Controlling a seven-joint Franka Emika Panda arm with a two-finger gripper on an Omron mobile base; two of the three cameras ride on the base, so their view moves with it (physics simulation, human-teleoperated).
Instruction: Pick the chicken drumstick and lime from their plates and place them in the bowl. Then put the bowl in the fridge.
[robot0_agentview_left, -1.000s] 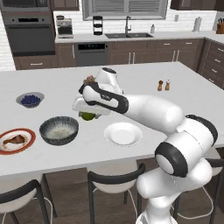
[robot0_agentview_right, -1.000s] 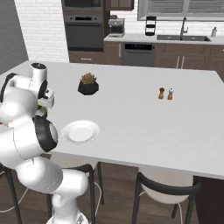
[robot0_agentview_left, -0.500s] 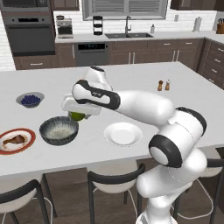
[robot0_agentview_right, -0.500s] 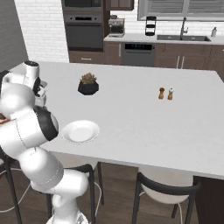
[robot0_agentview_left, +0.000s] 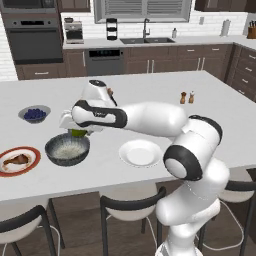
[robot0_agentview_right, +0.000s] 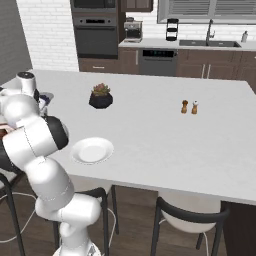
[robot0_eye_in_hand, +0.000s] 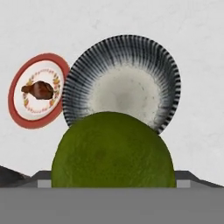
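Lime (robot0_eye_in_hand: 113, 151) sits between our fingers (robot0_agentview_left: 78, 131), gripped, just short of the bowl (robot0_eye_in_hand: 122, 87). Over the last sec we've swung it left from near the white plate (robot0_agentview_left: 140, 152), now bare; bowl lies straight beyond the fingers. Means lime's nearly there, a bit more fwd & release. Drumstick (robot0_eye_in_hand: 39, 89) waits on the red-rim plate (robot0_eye_in_hand: 17, 109), beyond-left, next pick. All on the table (robot0_agentview_left: 220, 115).

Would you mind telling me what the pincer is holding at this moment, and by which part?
The pincer holds the lime above the bowl. The fruit fills the gap between the fingers, but the exact contact points are hidden.
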